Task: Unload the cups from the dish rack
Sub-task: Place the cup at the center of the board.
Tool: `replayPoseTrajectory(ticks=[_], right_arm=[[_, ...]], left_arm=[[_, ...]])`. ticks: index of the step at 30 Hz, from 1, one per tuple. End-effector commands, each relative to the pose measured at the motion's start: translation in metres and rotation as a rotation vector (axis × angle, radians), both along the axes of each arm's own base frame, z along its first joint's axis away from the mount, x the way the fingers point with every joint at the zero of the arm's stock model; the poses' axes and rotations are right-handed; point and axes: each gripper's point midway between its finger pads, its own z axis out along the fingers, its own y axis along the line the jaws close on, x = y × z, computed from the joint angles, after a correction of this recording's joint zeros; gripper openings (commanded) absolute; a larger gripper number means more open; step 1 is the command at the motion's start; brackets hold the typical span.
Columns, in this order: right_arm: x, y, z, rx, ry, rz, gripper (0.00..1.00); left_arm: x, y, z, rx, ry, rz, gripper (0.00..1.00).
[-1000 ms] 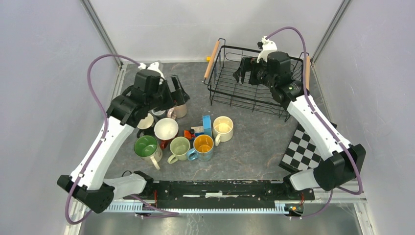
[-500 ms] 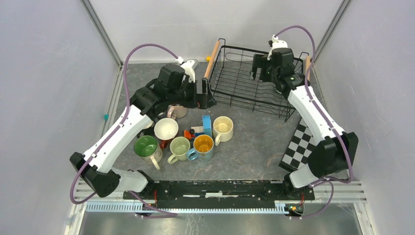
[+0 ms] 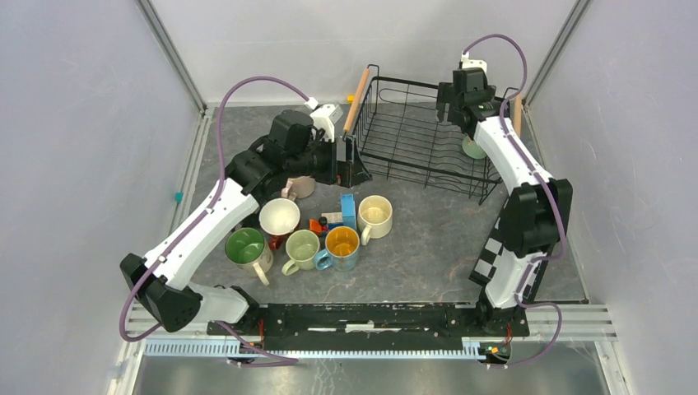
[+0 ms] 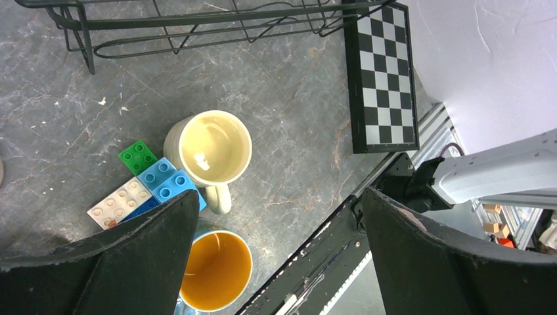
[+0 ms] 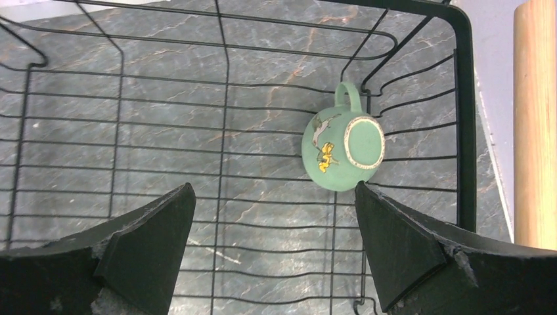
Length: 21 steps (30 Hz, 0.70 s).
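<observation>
**One cup left in the rack, both grippers empty**

Nearest the bases, the unloaded cups (image 3: 302, 247) stand upright in a tight cluster left of centre, packed around some toy blocks (image 3: 329, 220). Grouped there, they appear to leave the way to the rack open. A few are partly hidden under the left arm (image 3: 206, 226). A checkerboard (image 3: 494, 255) lies flat on the right.

Just beyond the cluster, the left gripper (image 4: 279, 197) hangs above the cream cup (image 4: 209, 146), fingers spread wide with nothing between them.

Farther back sits the rack (image 3: 411, 144), bare except for one teal cup (image 5: 343, 152). That cup sits upside down by the right wall, beside the wooden handle (image 5: 533, 118). Its base faces the wrist camera and its handle points toward a corner.

The right gripper (image 5: 272, 190) hovers over the rack floor, fingers fully apart and holding nothing, with the cup just ahead of its right finger. That spread suits taking the cup's body. The wall wires close by will likely crowd the approach.
</observation>
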Motion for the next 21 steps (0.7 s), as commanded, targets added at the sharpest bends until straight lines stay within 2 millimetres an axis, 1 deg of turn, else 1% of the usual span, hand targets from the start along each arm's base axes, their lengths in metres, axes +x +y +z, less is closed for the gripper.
replayPoseTrajectory(ticks=[1, 4, 6, 12, 17, 21], right_arm=[[0.015, -0.022, 0.003, -0.089, -0.002, -0.074, 0.98], [0.022, -0.029, -0.009, -0.09, 0.017, -0.085, 0.98], [0.027, -0.029, -0.018, -0.081, 0.033, -0.08, 0.98], [0.035, -0.038, -0.042, -0.034, 0.068, -0.093, 0.98], [0.042, -0.051, -0.052, -0.042, 0.082, -0.133, 0.98], [0.049, -0.056, -0.058, -0.056, 0.093, -0.146, 0.98]], left_arm=[[-0.007, -0.004, 0.019, -0.05, -0.082, -0.06, 1.0], [-0.009, -0.003, 0.019, -0.054, -0.086, -0.064, 1.0], [-0.01, -0.003, 0.018, -0.057, -0.085, -0.067, 1.0], [-0.012, -0.005, 0.015, -0.063, -0.076, -0.077, 1.0], [-0.014, -0.007, 0.013, -0.069, -0.071, -0.088, 1.0], [-0.014, -0.006, 0.012, -0.068, -0.07, -0.088, 1.0]])
